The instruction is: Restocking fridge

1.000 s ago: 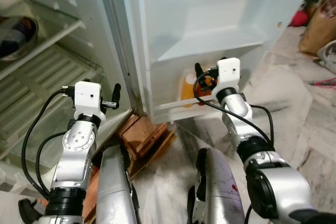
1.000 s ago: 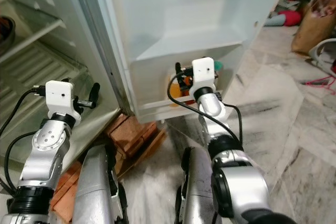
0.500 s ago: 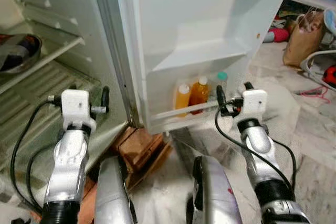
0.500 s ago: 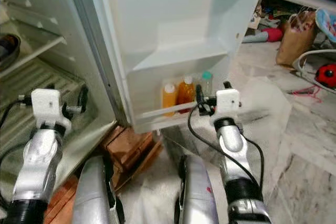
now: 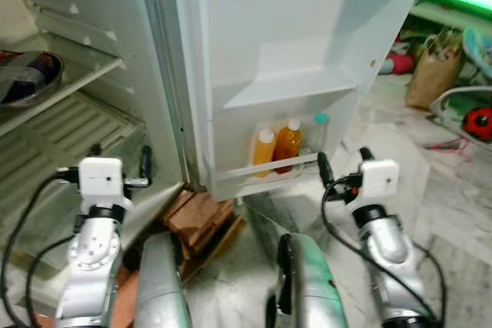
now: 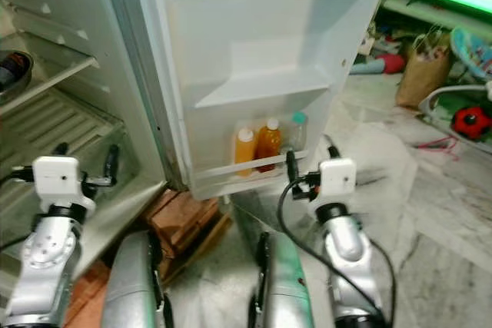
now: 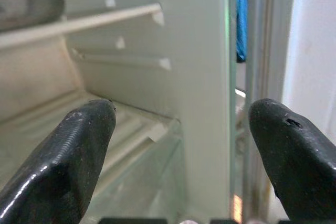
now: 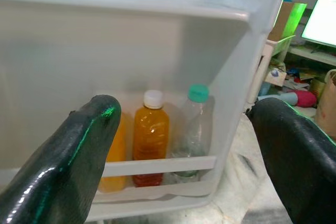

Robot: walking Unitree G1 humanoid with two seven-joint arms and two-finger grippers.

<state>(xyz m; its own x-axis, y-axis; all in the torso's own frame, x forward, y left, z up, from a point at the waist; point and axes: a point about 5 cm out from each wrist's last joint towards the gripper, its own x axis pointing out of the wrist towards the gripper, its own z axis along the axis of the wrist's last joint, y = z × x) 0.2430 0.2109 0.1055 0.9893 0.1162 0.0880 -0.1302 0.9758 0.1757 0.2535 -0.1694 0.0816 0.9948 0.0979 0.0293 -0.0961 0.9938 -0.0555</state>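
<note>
The fridge door (image 5: pixel 307 36) stands open in front of me. On its lowest shelf (image 5: pixel 265 170) I see 3 bottles (image 5: pixel 289 144) upright in a row: 2 orange, and 1 clear at the right. My right claw (image 5: pixel 342 167) is open and empty, near this shelf. My left claw (image 5: pixel 119 160) is open too, before the fridge body (image 5: pixel 69 113).

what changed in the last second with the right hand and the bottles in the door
The right hand has drawn back from the bottom door shelf, where a second ago it was in among the bottles; it is now open and empty in front of it. The yellow bottle, orange bottle and clear bottle stand behind the rail. The left hand stayed open by the fridge.
</note>
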